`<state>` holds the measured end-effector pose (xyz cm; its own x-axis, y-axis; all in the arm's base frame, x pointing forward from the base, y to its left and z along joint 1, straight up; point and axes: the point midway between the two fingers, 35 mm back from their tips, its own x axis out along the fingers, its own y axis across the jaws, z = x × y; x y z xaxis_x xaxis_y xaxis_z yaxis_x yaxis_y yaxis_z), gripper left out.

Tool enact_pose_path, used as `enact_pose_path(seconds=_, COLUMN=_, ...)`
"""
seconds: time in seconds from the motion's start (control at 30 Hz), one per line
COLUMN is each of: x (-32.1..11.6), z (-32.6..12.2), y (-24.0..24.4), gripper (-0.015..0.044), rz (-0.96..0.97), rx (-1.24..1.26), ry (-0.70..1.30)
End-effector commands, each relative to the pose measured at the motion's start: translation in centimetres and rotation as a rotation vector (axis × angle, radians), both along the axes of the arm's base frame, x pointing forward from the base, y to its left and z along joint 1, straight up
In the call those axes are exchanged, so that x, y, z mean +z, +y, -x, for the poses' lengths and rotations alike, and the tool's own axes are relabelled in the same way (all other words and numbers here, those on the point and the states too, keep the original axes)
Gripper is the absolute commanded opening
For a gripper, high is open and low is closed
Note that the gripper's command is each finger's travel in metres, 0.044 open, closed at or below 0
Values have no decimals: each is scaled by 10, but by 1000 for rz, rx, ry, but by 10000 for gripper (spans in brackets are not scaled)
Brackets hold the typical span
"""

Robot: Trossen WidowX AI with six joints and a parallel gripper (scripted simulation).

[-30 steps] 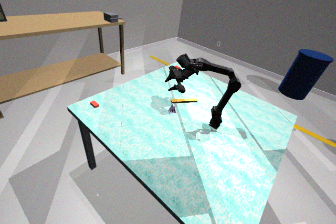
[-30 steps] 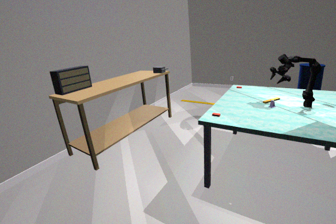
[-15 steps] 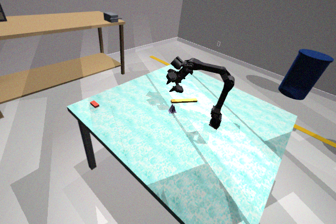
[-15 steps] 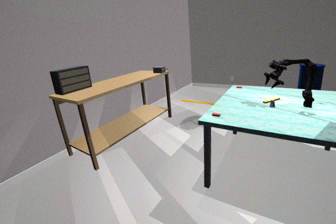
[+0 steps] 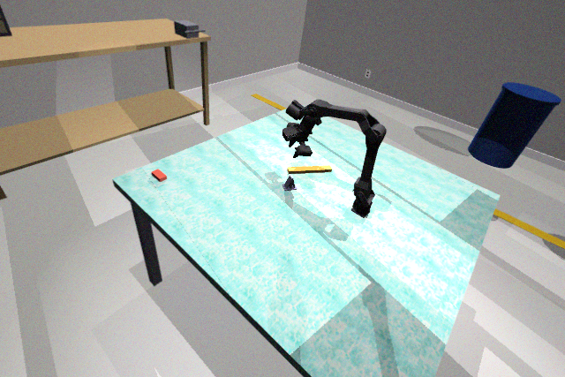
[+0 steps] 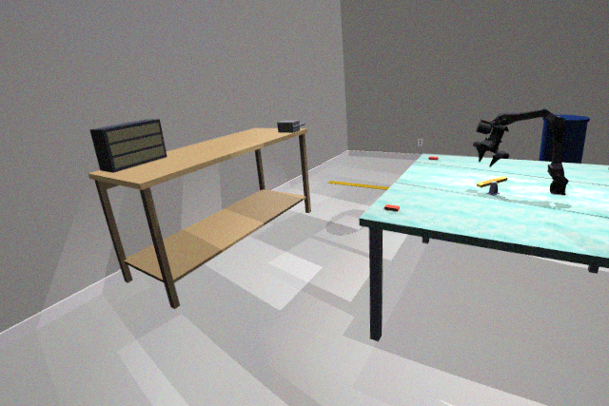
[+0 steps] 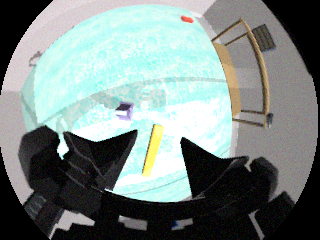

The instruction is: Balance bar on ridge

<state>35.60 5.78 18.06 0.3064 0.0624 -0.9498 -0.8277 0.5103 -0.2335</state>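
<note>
Looking down, we saw the gripper (image 5: 298,148) (image 6: 486,160) (image 7: 159,136) apart above the yellow bar (image 5: 310,169) (image 6: 491,181) (image 7: 153,150); purple ridge (image 5: 289,184) (image 6: 493,189) (image 7: 125,111) stood near, bar off it.

table (image 5: 255,245) (image 6: 491,224) (image 7: 125,55): smooth top with mottled, marble-like surface figure. workbench (image 5: 104,37) (image 6: 211,150) (image 7: 226,75): matt, wood-like boards. bar (image 5: 309,169) (image 6: 491,181) (image 7: 153,150): smooth, plain faces. arm (image 5: 340,111) (image 6: 523,116): matt, plastic-like. drum (image 5: 508,128) (image 6: 575,136): smooth, opaque wall; whether metal or plastic is unclear.
</note>
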Motion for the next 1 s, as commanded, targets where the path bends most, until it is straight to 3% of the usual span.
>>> enact_pose_path(seconds=0.0, x=-15, z=1, y=-21, gripper=315, rz=24, rx=-24, ry=62)
enact_pose_path(seconds=0.47, x=-60, z=16, y=-92, gripper=315, rz=48, rx=-107, ry=282)
enact_pose_path(seconds=0.97, x=-106, z=15, y=-93, gripper=315, rz=48, rx=-108, ry=285)
